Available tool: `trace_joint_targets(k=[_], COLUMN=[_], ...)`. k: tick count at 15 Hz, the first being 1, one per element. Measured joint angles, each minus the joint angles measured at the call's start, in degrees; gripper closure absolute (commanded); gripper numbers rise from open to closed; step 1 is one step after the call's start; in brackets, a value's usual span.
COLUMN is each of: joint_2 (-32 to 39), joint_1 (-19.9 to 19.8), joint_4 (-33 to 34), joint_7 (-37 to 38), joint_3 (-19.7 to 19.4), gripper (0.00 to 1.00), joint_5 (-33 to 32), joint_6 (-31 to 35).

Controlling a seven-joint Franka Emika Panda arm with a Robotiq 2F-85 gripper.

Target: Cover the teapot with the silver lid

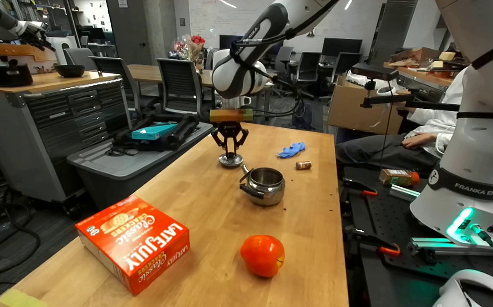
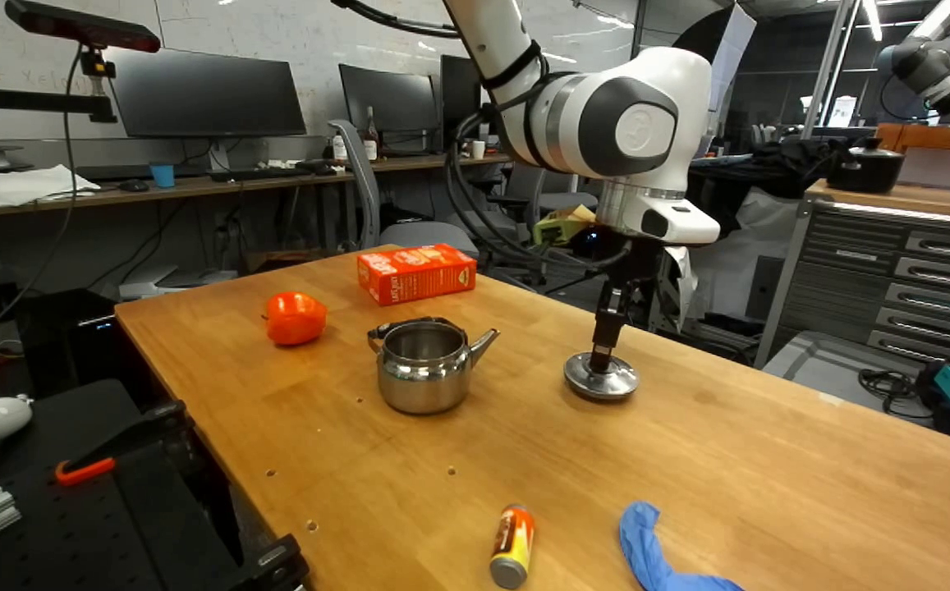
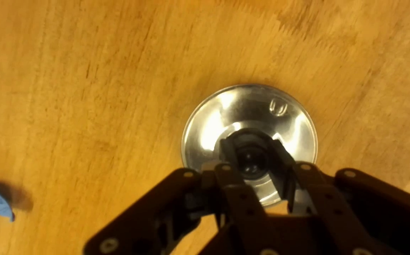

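Observation:
The silver lid is a round shiny disc with a dark knob, low over the wooden table in both exterior views. My gripper points straight down with its fingers on both sides of the knob. In the wrist view the fingertips press close against the knob, and the lid spreads out beneath them. I cannot tell whether the lid touches the table. The teapot stands upright with its top open, its spout towards the lid and its black handle folded down. It also shows in an exterior view, not in the wrist view.
A red cracker box and an orange-red pepper-like ball lie beyond the teapot from the lid. A small can and a blue glove lie on the robot's side of the table.

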Motion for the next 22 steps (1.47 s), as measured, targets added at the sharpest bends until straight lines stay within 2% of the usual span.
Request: trace_joint_targets(k=[6, 14, 22], joint_2=[-5.57, -14.38, -20.49], joint_1=[0.01, 0.51, 5.14], joint_4=[-3.05, -11.34, -23.5], joint_7=[-3.17, -8.97, -10.47], joint_3=[0.39, 2.19, 3.88], gripper=[0.9, 0.9, 0.9], joint_5=[0.0, -0.07, -2.97], joint_6=[-0.05, -0.09, 3.48])
